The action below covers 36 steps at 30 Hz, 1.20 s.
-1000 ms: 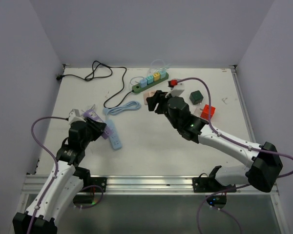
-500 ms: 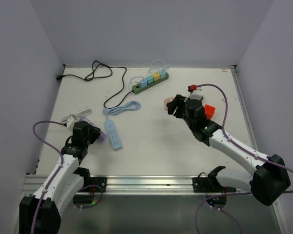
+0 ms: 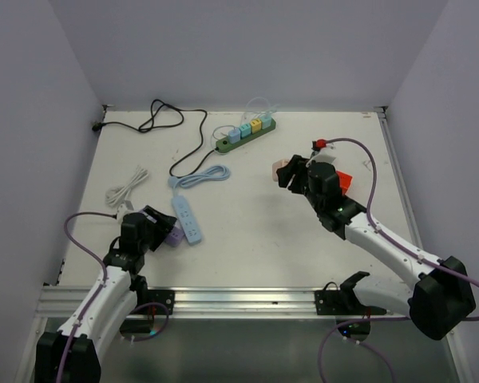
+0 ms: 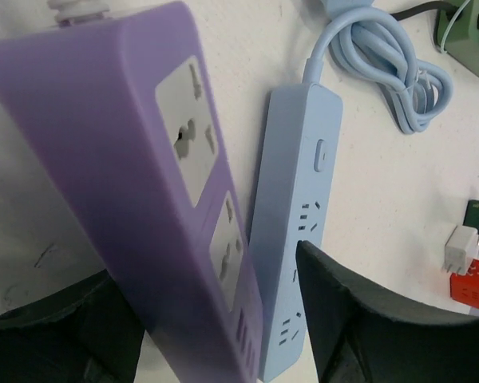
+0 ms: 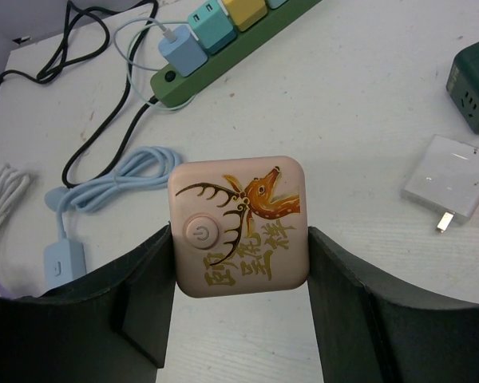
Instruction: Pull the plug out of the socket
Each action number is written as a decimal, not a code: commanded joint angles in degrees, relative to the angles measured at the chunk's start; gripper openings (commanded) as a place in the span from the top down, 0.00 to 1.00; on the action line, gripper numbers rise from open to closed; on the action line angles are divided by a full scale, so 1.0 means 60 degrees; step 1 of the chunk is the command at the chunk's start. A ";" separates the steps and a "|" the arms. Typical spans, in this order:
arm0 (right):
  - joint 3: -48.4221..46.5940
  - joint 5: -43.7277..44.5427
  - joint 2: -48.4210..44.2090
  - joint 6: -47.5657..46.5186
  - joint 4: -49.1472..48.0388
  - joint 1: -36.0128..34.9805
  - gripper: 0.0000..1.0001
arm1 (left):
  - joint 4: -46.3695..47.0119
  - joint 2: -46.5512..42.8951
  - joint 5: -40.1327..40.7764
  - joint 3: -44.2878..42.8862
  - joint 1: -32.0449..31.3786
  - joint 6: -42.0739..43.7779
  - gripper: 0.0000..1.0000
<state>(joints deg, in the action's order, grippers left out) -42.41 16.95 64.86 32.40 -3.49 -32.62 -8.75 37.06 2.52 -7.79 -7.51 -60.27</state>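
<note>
Clamping pink plug (image 5: 239, 227) squarely in right gripper (image 5: 239, 239), centre-right of top view. Straddling purple strip (image 4: 120, 120) with left gripper (image 4: 215, 279), lower left, fingers parted, not gripping. Seeing socket (image 3: 223, 144) upper centre, well apart from both.

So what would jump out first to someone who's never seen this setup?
Probably the pink block with a deer drawn on it, clamped between the fingers of the right gripper at the middle-right of the table. Next, the dark green power strip at the far edge, with a row of pastel plugs seated in it. At the near left, a purple strip sits beside a light blue strip.
</note>
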 commanded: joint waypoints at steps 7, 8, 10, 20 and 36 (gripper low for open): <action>0.0316 -0.0027 0.0015 0.0048 -0.0547 0.0588 0.78 | -0.1572 -0.0112 0.0473 -0.0883 0.0050 0.0361 0.00; 0.0359 -0.0071 0.0015 0.0063 -0.0561 0.0690 0.78 | -0.1907 -0.0126 0.0487 -0.1145 0.0050 0.0377 0.00; 0.0418 -0.0144 -0.0043 0.0093 -0.0547 0.0837 0.77 | -0.2245 -0.0301 0.0517 -0.1366 0.0050 0.0436 0.00; 0.0828 -0.0642 -0.0337 0.0224 -0.0430 0.1846 0.75 | -0.3960 -0.1883 -0.0127 -0.2128 0.0050 0.0333 0.00; 0.1736 -0.1989 0.0395 0.1117 -0.0326 0.4279 0.69 | -0.2512 -0.1856 -0.1167 -0.3109 0.0050 0.1546 0.01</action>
<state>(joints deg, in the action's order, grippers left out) -33.32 7.75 66.22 36.80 -3.57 -8.05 -30.83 24.40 -0.93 -24.84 -7.51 -55.70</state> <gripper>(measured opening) 0.616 0.994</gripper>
